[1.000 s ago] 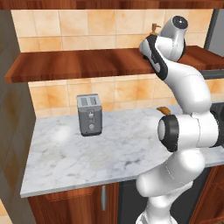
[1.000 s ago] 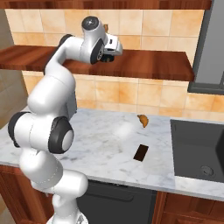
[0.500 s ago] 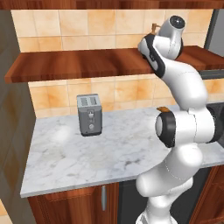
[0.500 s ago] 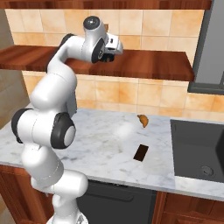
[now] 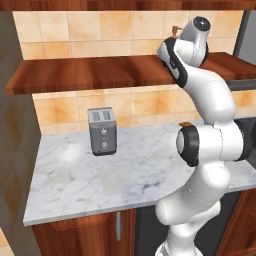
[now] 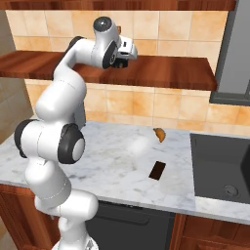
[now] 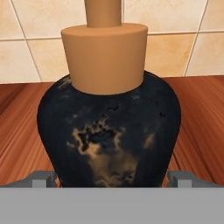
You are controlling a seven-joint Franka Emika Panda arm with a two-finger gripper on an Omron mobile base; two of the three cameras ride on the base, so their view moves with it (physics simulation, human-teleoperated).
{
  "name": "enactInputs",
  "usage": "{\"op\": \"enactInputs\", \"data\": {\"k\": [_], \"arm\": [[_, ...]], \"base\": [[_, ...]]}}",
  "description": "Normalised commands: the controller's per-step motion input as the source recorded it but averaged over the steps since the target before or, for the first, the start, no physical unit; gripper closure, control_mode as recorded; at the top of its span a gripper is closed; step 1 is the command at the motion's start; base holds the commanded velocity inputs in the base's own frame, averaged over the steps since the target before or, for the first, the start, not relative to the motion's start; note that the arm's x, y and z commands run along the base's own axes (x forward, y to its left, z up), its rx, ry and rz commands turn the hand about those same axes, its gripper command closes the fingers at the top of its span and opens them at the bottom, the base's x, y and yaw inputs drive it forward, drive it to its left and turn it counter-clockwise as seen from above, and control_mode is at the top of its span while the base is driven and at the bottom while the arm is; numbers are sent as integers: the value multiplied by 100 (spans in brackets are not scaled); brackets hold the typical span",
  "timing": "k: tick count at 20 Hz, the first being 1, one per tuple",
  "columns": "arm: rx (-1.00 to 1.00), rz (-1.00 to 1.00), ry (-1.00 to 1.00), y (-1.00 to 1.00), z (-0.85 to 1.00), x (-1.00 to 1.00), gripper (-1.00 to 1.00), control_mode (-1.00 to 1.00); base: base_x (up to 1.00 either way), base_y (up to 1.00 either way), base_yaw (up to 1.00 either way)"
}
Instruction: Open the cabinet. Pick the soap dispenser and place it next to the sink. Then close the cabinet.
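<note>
Tan wall tiles back the reddish-brown cabinet [image 6: 171, 71], whose wide shelf board runs above the marble desk [image 5: 135, 175]. At the desk's right end the dark sink [image 6: 222, 166] is recessed. A toaster [image 5: 102, 131] is stood on the desk. On the shelf the soap dispenser [image 7: 109, 131] is flanked by the wide-spread claw [image 7: 111, 178], its tips apart at either side.

Cabinet [image 5: 90, 72] shelf: soap dispenser [image 7: 109, 127]. Marble counter [image 5: 145, 175]: toaster [image 5: 102, 131], croissant [image 6: 159, 134], brown rectangle [image 6: 156, 170].
</note>
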Motion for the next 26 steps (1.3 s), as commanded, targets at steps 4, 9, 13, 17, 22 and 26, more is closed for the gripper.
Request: {"op": "enactInputs", "data": {"k": [4, 9, 13, 17, 22, 26], "arm": [[0, 0, 0, 0, 0, 0, -100, -100], [0, 0, 0, 0, 0, 0, 100, -100], [0, 0, 0, 0, 0, 0, 100, -100], [0, 0, -2, 0, 0, -13, 100, -100], [0, 0, -5, 0, 0, -63, 100, -100], [0, 0, -3, 0, 0, -65, 100, -100]], "base": [[0, 0, 0], [0, 0, 0], [0, 0, 0], [0, 0, 0], [0, 0, 0], [0, 0, 0]]}}
